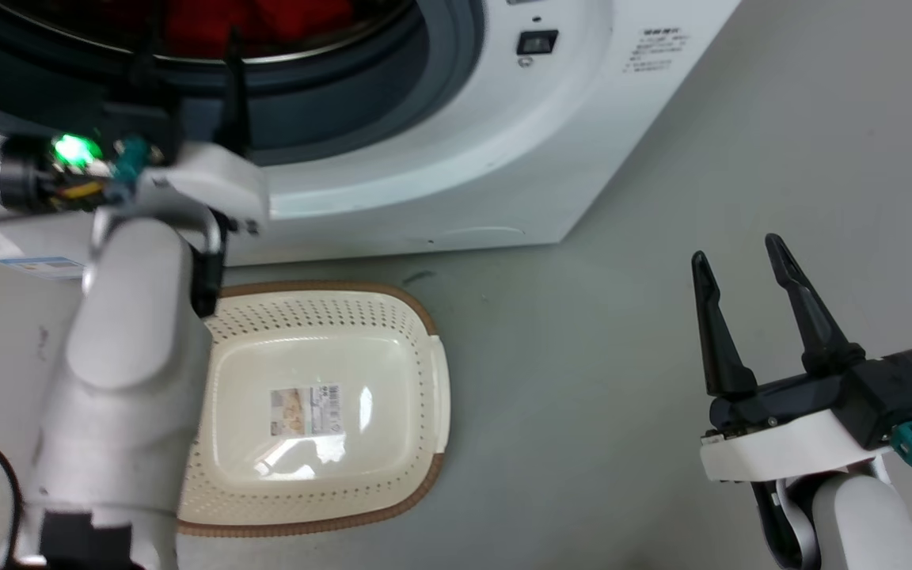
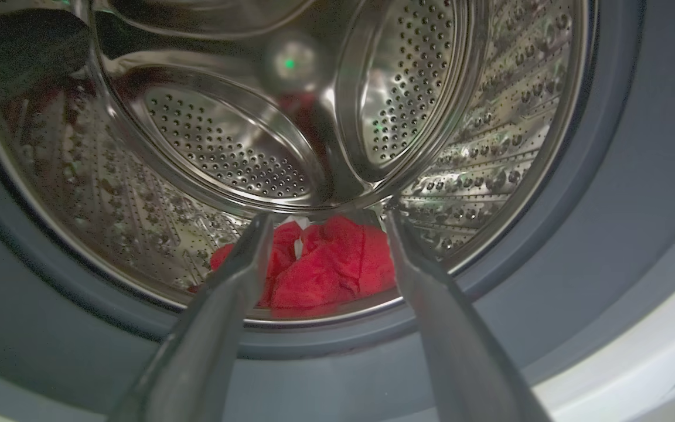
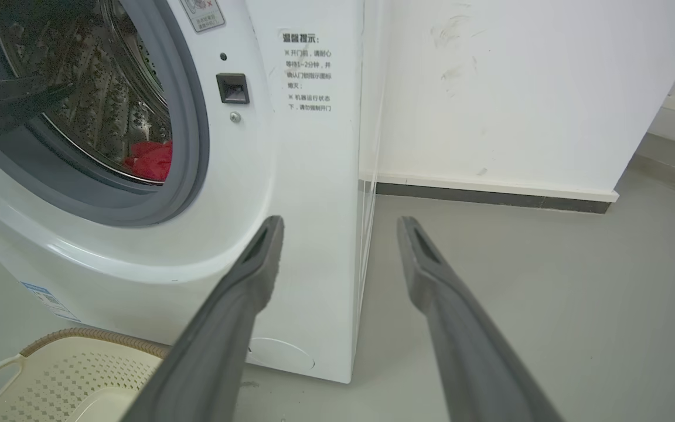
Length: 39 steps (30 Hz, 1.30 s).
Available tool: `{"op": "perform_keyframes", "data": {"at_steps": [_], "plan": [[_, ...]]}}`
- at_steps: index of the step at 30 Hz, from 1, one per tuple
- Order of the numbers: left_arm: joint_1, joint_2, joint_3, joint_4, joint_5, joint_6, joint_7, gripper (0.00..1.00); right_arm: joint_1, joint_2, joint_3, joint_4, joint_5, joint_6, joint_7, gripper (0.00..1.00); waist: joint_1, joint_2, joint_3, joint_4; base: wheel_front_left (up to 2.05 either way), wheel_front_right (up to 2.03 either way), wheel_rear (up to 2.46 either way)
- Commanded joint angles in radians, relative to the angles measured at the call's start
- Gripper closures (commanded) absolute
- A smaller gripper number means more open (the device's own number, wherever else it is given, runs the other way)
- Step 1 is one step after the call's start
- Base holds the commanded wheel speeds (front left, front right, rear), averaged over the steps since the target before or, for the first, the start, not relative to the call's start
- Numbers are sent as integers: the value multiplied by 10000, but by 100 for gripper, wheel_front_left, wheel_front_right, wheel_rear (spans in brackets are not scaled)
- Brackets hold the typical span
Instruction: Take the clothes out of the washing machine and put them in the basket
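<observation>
The white washing machine stands open, and red clothes lie low at the front of its perforated steel drum. My left gripper is open at the drum mouth, just over the grey rubber ring, with its fingers pointing at the clothes and apart from them. In the head view the left gripper reaches up into the opening. The cream basket sits on the floor below the opening with nothing in it. My right gripper hangs open over bare floor to the right.
Grey floor stretches to the right of the machine. In the right wrist view a white wall with a dark baseboard stands behind the machine's right side. The door latch sits right of the opening.
</observation>
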Motion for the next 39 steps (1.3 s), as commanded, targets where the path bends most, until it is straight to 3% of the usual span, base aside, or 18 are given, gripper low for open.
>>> {"op": "perform_keyframes", "data": {"at_steps": [1,7,13,22,31,35,36,37,39], "plan": [[-532,178,43,315,83,8,34,0,-237,14,87,106,105,-5,-80,0,-2,0,629,-549,0,0,0],[-2437,834,-17,1752,295,-64,836,0,-615,16,449,569,527,-5,-223,0,-2,0,1253,-1075,0,0,0],[-4180,1682,-215,2855,561,-414,2254,0,-1091,17,886,784,1001,-5,-276,0,-2,0,1903,-1621,0,0,0],[-5851,2976,-304,4063,767,-859,5216,0,-1566,16,1454,838,1679,-7,-275,0,-2,0,2859,-2501,0,0,0],[-6445,3741,-297,4108,763,-971,7797,0,-1698,18,1726,958,2026,-5,-276,0,-2,0,3370,-2854,0,0,0],[-6450,3780,-426,3744,810,-909,8693,0,-1791,16,1839,1005,2161,-5,-277,0,-2,0,3456,-2871,0,0,0],[-6415,3759,-417,3605,770,-876,8851,66,-1830,18,1890,1013,2209,-5,-277,0,-2,0,3465,-2871,0,0,0],[-6356,3745,-426,3425,754,-845,8936,100,-1850,16,1911,1021,2243,-7,-277,0,-2,0,3464,-2871,0,0,0],[-6279,3761,-475,3007,788,-768,9017,100,-1858,16,1959,1051,2275,-5,-277,0,-2,0,3444,-2871,0,0,0]]}}
